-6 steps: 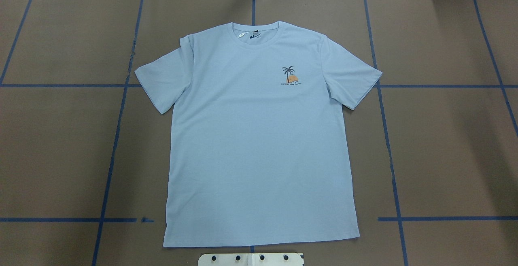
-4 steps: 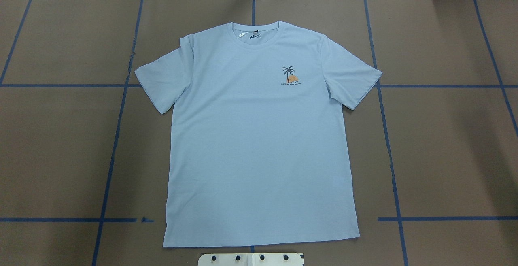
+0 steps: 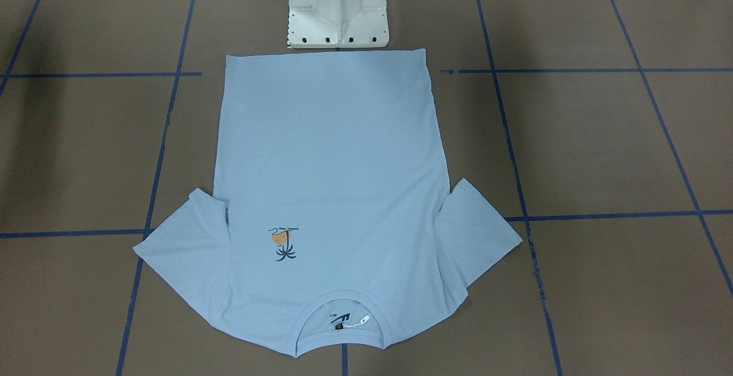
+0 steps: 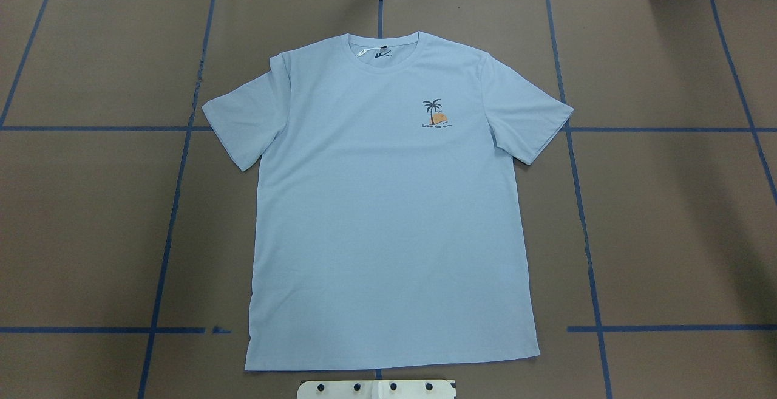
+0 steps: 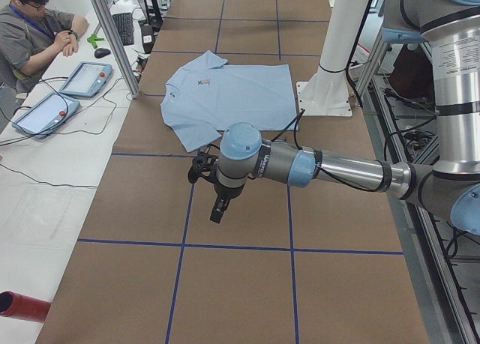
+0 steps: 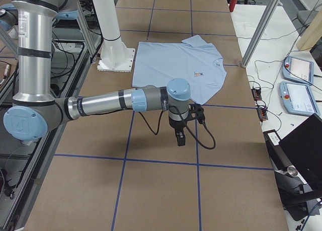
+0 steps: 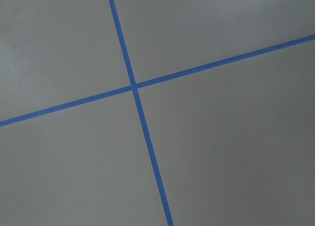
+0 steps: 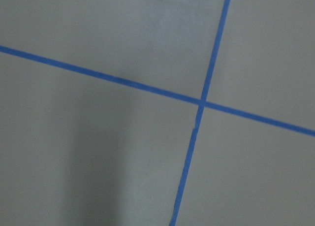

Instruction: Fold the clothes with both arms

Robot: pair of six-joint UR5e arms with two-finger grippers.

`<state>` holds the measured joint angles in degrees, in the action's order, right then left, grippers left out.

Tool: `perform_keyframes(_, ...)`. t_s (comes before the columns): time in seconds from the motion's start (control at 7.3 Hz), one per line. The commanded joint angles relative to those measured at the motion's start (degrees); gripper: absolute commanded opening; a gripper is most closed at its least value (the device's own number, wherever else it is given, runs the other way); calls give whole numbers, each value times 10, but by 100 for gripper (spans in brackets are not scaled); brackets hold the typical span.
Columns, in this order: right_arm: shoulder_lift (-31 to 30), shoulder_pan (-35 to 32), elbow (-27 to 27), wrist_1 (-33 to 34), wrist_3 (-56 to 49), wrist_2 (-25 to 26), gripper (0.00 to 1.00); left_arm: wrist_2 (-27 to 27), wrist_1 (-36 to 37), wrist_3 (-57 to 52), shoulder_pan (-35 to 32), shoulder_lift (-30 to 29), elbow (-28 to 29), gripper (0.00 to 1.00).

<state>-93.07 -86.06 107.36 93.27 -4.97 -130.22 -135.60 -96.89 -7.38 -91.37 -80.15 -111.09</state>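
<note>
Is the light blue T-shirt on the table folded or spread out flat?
Spread flat. The light blue short-sleeved T-shirt lies face up, both sleeves out to the sides, its palm print showing, no fold anywhere.

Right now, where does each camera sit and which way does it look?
Front-facing: across the table, looking down on the T-shirt, collar nearest; white base shows.
Overhead: behind the robot, same T-shirt, hem nearest; base edge.
Exterior left: table's end; left arm near.
Exterior right: opposite end; right arm near.
Left wrist: down at crossed blue tape; no body.
Right wrist: likewise.
Both side views share the T-shirt.
</note>
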Motion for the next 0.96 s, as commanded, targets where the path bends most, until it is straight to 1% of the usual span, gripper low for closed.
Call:
perform_keyframes(0.0, 73, 11, -41, -48, 1, 12, 100, 1, -70, 4, 0, -74, 37, 100)
perform_keyframes(0.14, 78, 12, -70, -113, 25, 8, 100, 0, -130, 10, 1, -84, 66, 100)
perform_keyframes(0.27, 83, 12, -106, -176, 67, -21, 100, -1, -196, 26, 0, -87, 92, 100)
perform_keyframes(0.41, 104, 19, -144, -246, 83, -37, 100, -1, -218, 44, 0, -89, 106, 100)
perform_keyframes(0.55, 117, 58, -159, -280, 172, -36, 100, -2, -219, 46, 0, -89, 105, 100)
perform_keyframes(0.68, 145, 110, -160, -317, 307, -23, 100, -3, -219, 45, 0, -87, 103, 100)
perform_keyframes(0.82, 164, 162, -160, -342, 394, 29, 99, -4, -219, 45, 0, -86, 103, 100)
